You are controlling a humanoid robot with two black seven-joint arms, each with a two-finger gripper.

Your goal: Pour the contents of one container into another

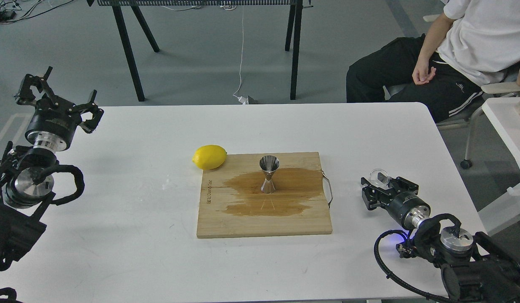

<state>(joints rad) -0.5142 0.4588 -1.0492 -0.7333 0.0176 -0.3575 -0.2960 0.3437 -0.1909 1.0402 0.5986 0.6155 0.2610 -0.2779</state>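
The steel jigger [269,173] stands upright in the middle of a wooden cutting board [226,219], inside a dark wet patch. At the table's right side, low over the tabletop, my right gripper [381,188] is shut on the small clear glass cup [380,177]; the cup sits at the fingers' far tips, tilted. Whether it touches the table I cannot tell. My left gripper [61,96] hangs open and empty above the table's far left edge, far from both containers.
A yellow lemon [209,156] lies at the board's far left corner. The board has a metal handle [328,191] on its right side. A seated person [445,54] is beyond the table's far right corner. A small white table [506,122] stands to the right.
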